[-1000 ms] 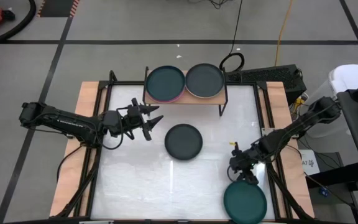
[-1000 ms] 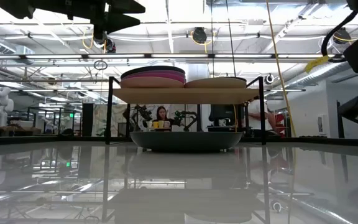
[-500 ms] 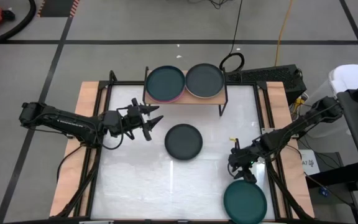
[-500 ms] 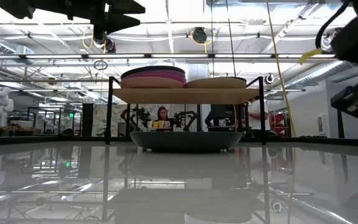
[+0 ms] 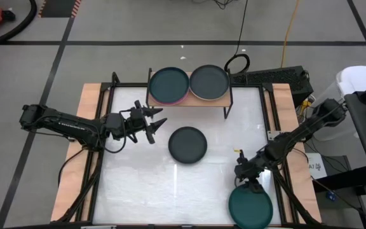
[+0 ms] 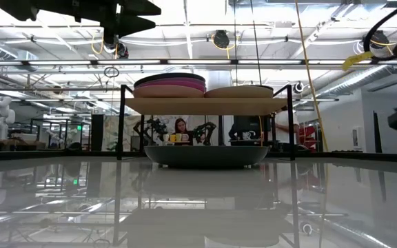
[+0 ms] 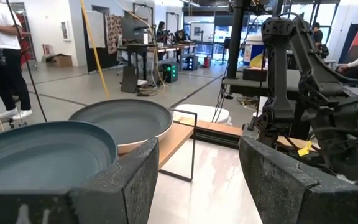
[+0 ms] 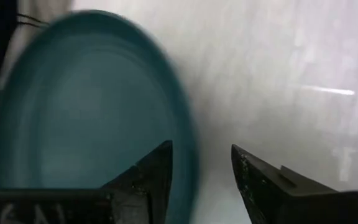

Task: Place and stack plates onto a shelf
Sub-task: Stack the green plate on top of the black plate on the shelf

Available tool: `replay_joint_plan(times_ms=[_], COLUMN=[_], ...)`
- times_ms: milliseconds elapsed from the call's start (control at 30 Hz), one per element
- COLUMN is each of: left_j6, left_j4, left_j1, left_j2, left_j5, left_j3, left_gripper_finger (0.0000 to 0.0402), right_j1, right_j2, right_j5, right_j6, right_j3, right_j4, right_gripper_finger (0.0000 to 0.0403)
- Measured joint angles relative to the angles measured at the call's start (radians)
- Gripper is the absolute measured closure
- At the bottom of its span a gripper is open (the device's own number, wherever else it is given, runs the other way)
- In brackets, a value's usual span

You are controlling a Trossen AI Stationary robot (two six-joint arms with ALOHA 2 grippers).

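Observation:
The shelf (image 5: 189,100) stands at the table's far edge and carries two stacks of plates. A dark teal plate (image 5: 168,84) tops the left stack, over pink and magenta ones (image 6: 171,87). A dark grey plate (image 5: 209,81) lies on a beige one (image 6: 240,91) in the right stack. One dark plate (image 5: 187,144) rests flat mid-table. A teal plate (image 5: 250,207) lies flat at the near right edge. My right gripper (image 5: 249,186) is open over that plate's far rim (image 8: 188,149), one finger on either side of it. My left gripper (image 5: 161,117) hovers open, left of the shelf.
Wooden side boards (image 5: 88,127) and black frame rails border the white table. Bare tabletop (image 5: 138,184) lies near and to the left. The teal plate sticks out over the near edge. People and benches show in the room beyond.
My right gripper has shifted a little toward the table's near edge and now stands closer over the teal plate's far rim. The left arm and all plates have kept still.

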Motion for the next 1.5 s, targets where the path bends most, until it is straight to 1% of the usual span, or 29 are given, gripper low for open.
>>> replay_joint_plan(times_ms=[100,167,233,300,333,367,467,533,600,633,700,767,833,900,967,1000,1033,1100,1167,1200,1233,1267,1333,1400,1500], left_j6=[0.002,0.002,0.002,0.002,0.001,0.001,0.001,0.001,0.001,0.001,-0.005,-0.013,-0.023,-0.032,-0.034,-0.035,-0.034,-0.034,-0.034,-0.031,-0.029,-0.027,-0.026,-0.024,-0.024], left_j4=[0.000,0.000,0.000,-0.001,-0.001,-0.001,-0.001,-0.002,-0.003,-0.003,-0.007,-0.014,-0.024,-0.035,-0.041,-0.042,-0.044,-0.050,-0.052,-0.053,-0.053,-0.053,-0.053,-0.053,-0.054], left_j1=[0.000,0.000,0.000,0.000,0.000,0.000,0.000,0.000,0.004,0.007,0.015,0.022,0.029,0.035,0.038,0.038,0.039,0.039,0.039,0.038,0.038,0.039,0.041,0.048,0.060], left_j2=[0.000,0.000,0.000,0.000,0.000,0.000,0.000,0.000,0.000,0.000,0.000,0.000,0.000,0.000,0.000,0.000,0.000,0.000,0.000,0.000,0.000,0.000,0.000,0.000,0.000], left_j5=[0.000,0.000,0.000,0.000,0.000,0.000,0.000,0.000,0.000,0.000,-0.001,-0.001,-0.001,-0.001,-0.001,-0.001,-0.001,-0.001,-0.001,-0.001,-0.001,-0.001,-0.001,-0.001,-0.001], left_j3=[0.000,0.000,0.000,0.000,0.000,0.000,0.000,0.000,0.000,0.000,0.000,0.000,0.000,0.000,0.000,0.000,0.000,0.000,0.000,0.000,0.000,0.000,0.000,0.000,0.000], left_gripper_finger=[0.0174,0.0174,0.0174,0.0174,0.0174,0.0174,0.0174,0.0174,0.0174,0.0174,0.0174,0.0174,0.0174,0.0174,0.0174,0.0174,0.0174,0.0174,0.0174,0.0174,0.0174,0.0174,0.0174,0.0174,0.0174], right_j1=[0.000,-0.003,-0.009,-0.019,-0.025,-0.032,-0.066,-0.099,-0.138,-0.159,-0.208,-0.260,-0.309,-0.358,-0.410,-0.437,-0.467,-0.528,-0.595,-0.628,-0.661,-0.695,-0.763,-0.829,-0.918], right_j2=[0.021,0.026,0.022,0.000,-0.016,-0.035,-0.103,-0.160,-0.219,-0.249,-0.308,-0.358,-0.397,-0.422,-0.435,-0.437,-0.437,-0.434,-0.426,-0.423,-0.422,-0.421,-0.407,-0.379,-0.299], right_j5=[0.032,0.035,0.035,0.036,0.032,0.033,0.049,0.089,0.137,0.179,0.296,0.465,0.663,0.852,1.011,1.058,1.081,1.070,1.020,0.997,0.985,0.981,0.970,0.929,0.870], right_j6=[-0.001,-0.006,-0.020,-0.028,-0.032,-0.038,-0.051,-0.069,-0.121,-0.154,-0.234,-0.330,-0.435,-0.553,-0.680,-0.748,-0.817,-0.937,-1.010,-1.034,-1.049,-1.057,-1.056,-1.035,-1.014], right_j3=[0.000,0.001,0.001,0.001,0.001,0.001,0.000,0.000,0.000,0.000,0.000,0.000,0.000,0.000,0.000,0.000,0.000,0.000,0.001,0.005,0.019,0.044,0.110,0.194,0.350], right_j4=[-0.029,-0.048,-0.069,-0.087,-0.095,-0.101,-0.119,-0.119,-0.118,-0.118,-0.114,-0.088,-0.019,0.124,0.336,0.465,0.594,0.854,1.066,1.134,1.159,1.153,1.073,0.927,0.675], right_gripper_finger=[0.0269,0.0289,0.0322,0.0367,0.0384,0.0392,0.0393,0.0398,0.0400,0.0400,0.0401,0.0401,0.0401,0.0401,0.0402,0.0402,0.0402,0.0402,0.0402,0.0402,0.0402,0.0402,0.0402,0.0402,0.0402])
